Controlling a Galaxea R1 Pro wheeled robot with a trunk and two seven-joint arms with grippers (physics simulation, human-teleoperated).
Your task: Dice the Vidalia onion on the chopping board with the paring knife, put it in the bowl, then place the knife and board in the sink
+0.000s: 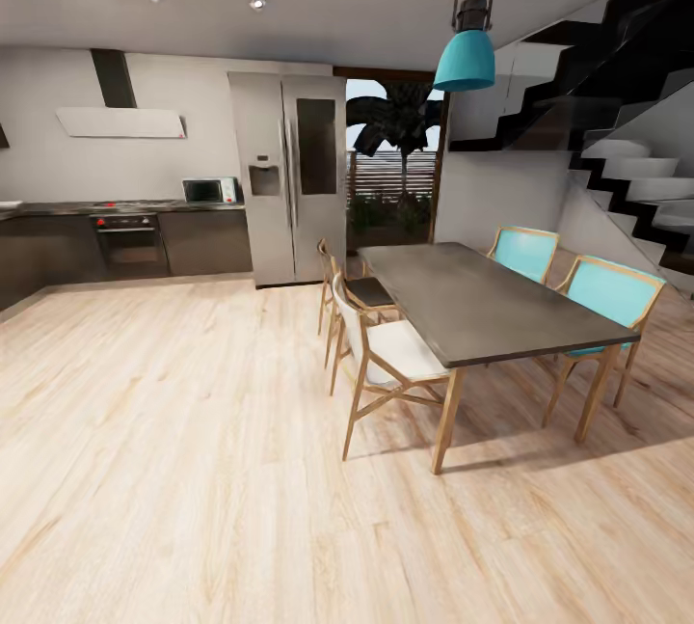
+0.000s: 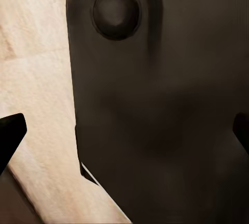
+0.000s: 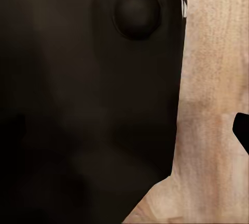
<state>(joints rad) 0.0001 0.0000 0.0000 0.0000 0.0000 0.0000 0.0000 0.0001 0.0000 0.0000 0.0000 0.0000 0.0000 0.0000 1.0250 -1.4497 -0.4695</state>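
Observation:
The glossy dark countertop [image 1: 116, 207] runs along the far left wall in the head view, well away from me. The onion, sink, chopping board, paring knife and bowl are out of view. In the left wrist view my left gripper [image 2: 126, 133] is open, with one dark fingertip [image 2: 10, 135] at each side edge, over the robot's dark body and the wooden floor. In the right wrist view my right gripper [image 3: 124, 130] is open with nothing in it; one fingertip [image 3: 242, 130] shows at the edge, and the other is lost against the dark body.
A matte grey dining table [image 1: 482, 301] with wooden legs stands ahead to the right, with a white-seated chair, a dark-seated chair and teal chairs [image 1: 607, 301] around it. A steel fridge [image 1: 289, 176], an oven [image 1: 127, 238] and a microwave [image 1: 210, 189] line the back wall. Stairs [image 1: 627, 171] rise at the right. Light wooden floor [image 1: 193, 470] spreads ahead to the left.

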